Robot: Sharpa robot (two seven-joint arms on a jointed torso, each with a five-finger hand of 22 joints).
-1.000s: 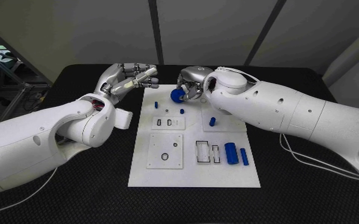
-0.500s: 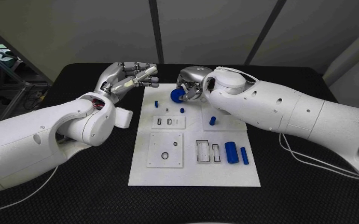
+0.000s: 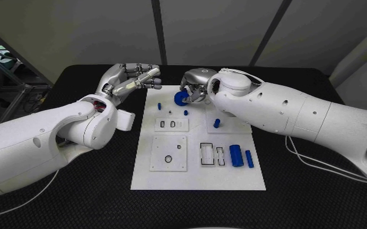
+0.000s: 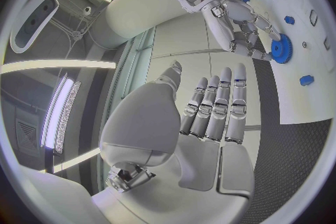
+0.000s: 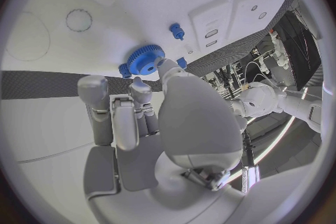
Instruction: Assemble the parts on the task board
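The white task board [image 3: 199, 178] lies lengthwise in the middle of the black table. My right hand [image 3: 195, 85] reaches over its far end and pinches a blue gear [image 3: 182, 99] between thumb and fingers, low over the board. In the right wrist view the gear [image 5: 145, 61] sits at the fingertips of that hand [image 5: 150, 123], close to the board [image 5: 126, 5] and beside a small blue peg [image 5: 176, 29]. My left hand [image 3: 131, 82] hovers open by the board's far left corner, fingers straight and holding nothing. The left wrist view shows this hand [image 4: 210, 117] with the right hand [image 4: 241, 25] on the gear [image 4: 281, 48] beyond it.
Two small blue pegs [image 3: 160, 106] [image 3: 186, 113] stand on the far part of the board, and a blue block [image 3: 217, 123] sits right of centre. A blue cylinder [image 3: 236, 156] and a blue bar [image 3: 249, 159] lie near the right edge. White inset plates [image 3: 168, 153] with holes and slots lie mid-board.
The gear has dropped a little toward the board in my right hand. My left hand has barely moved.
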